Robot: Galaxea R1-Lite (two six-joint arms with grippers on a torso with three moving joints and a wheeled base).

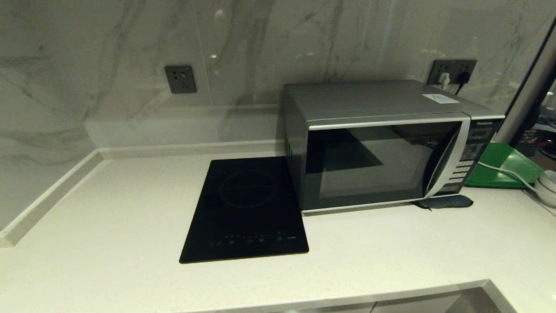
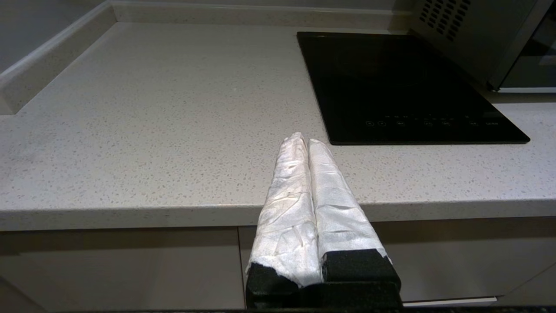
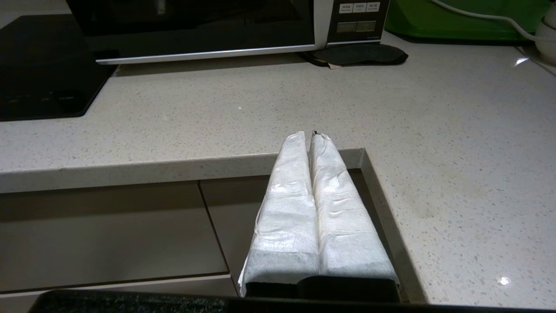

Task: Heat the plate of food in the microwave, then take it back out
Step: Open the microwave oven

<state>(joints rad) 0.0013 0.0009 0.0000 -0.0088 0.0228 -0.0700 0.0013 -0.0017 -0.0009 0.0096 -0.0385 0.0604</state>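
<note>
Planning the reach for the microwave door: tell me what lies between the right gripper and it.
Nothing visible: only bare countertop lies between the right gripper and the closed microwave. A dark pad sits under its panel corner.

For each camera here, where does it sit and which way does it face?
Head: high, looking down at the microwave and hob; no arm shows.
Left wrist: low before the counter, facing the hob; left pincer shut.
Right wrist: low, facing the microwave's front; right pincer shut.
All three share microwave and hob.
</note>
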